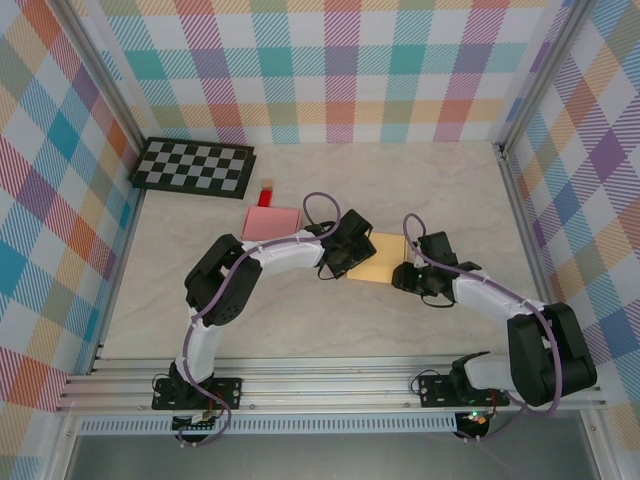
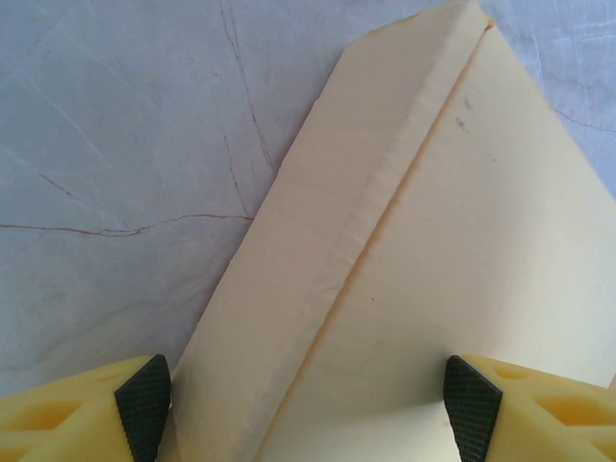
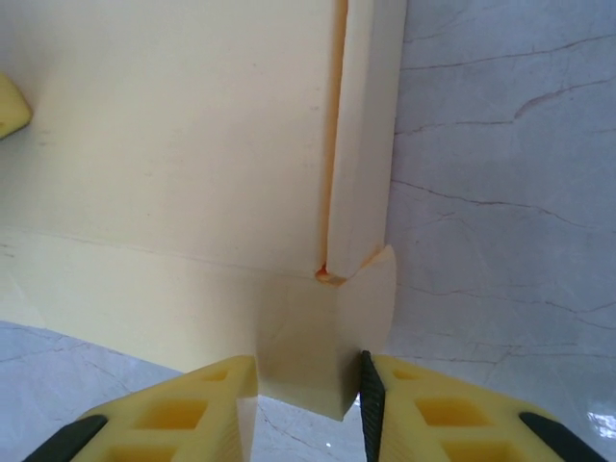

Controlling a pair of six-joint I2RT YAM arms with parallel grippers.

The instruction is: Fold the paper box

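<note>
Seen from above, two black-and-white robot arms reach inward over a pale marbled tabletop (image 1: 300, 330) and meet at the centre of the frame. The left arm (image 1: 225, 285) rises from the lower left, bends at a raised elbow and stretches right. The right arm (image 1: 520, 330) rises from the lower right and stretches left, lying lower. Between them lies the paper box (image 1: 382, 262), a flat tan sheet just right of centre, with a wrist over each end.

In the left wrist view, the left claw (image 2: 308, 409) is spread wide at the bottom edge. Its black pads (image 2: 142, 404) straddle a folded-over side flap and the main panel, and it grips nothing. In the right wrist view, the right claw (image 3: 306, 390) is narrowed around a small corner tab at the bottom of the frame. The tab fills the gap and touches both yellow fingers (image 3: 433, 414).

From above, the wrists cover the box's ends, so its full outline is hard to make out. Both wrist views cut the box off at the frame edges.

Plaid walls (image 1: 340, 70) stand on three sides and a metal rail (image 1: 330, 385) runs along the bottom. A black-and-white checkerboard (image 1: 195, 166) lies at upper left. A pink sheet (image 1: 271, 223) sits just above the left forearm, partly hidden by it, with a tiny red object (image 1: 267, 190) above that.
</note>
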